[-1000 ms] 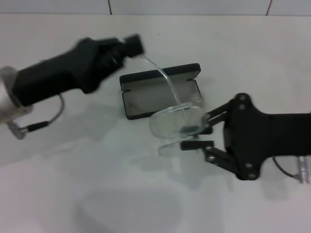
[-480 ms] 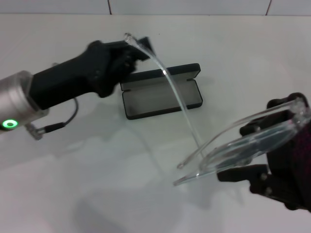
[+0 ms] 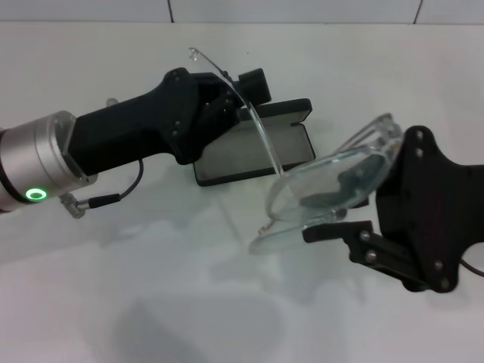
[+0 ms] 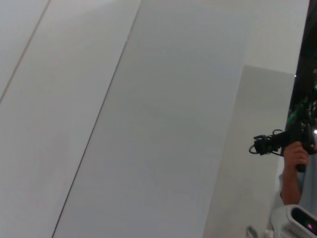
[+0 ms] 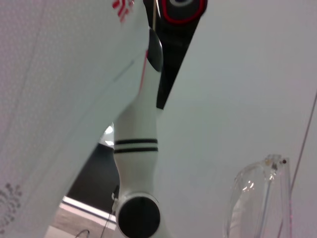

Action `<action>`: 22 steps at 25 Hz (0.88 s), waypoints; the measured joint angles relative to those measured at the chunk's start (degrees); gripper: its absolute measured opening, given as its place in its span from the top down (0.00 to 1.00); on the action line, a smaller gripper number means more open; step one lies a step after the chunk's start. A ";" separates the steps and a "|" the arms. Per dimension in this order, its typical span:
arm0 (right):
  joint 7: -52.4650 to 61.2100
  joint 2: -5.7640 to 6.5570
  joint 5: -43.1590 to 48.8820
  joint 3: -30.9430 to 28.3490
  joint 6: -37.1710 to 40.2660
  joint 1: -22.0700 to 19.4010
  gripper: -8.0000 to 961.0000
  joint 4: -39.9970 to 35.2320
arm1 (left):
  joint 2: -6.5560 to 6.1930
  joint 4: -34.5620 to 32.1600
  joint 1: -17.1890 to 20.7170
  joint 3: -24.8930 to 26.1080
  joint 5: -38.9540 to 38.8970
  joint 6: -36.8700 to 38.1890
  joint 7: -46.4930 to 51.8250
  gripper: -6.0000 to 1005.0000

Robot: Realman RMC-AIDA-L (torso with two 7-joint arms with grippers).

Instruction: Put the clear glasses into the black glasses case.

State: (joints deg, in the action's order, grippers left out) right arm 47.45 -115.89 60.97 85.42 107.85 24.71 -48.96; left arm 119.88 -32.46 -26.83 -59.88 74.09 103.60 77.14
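Since half a second ago the right gripper [image 3: 342,203] has swung the clear glasses [image 3: 333,181] back up toward the black glasses case [image 3: 253,147]; the left gripper [image 3: 242,91] has slid right over the case lid. Right fingers are clamped on the front frame, held in the air. Left pinches one arm of the glasses near its tip. Case lies open on the table [image 3: 113,287], between the grippers, just behind the lenses, long axis left-right. Glasses need lowering along that axis.
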 joint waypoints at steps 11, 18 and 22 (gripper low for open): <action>0.43 0.16 0.21 -0.31 -2.35 2.95 0.89 4.77 | 0.00 -1.40 -0.06 -1.38 -0.10 2.17 -1.11 0.95; 0.59 0.12 0.25 -0.34 -5.32 3.06 0.90 5.12 | 0.00 -2.10 0.10 -1.46 -0.10 2.49 -1.18 0.95; 0.82 0.09 0.31 -0.04 -7.59 3.38 0.90 5.19 | 0.00 -2.10 -0.07 -1.50 -0.10 2.75 -1.19 0.95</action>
State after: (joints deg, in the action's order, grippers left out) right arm 48.27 -115.80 61.28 85.38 100.26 28.09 -43.76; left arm 119.88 -34.55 -26.90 -61.38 73.99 106.35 75.95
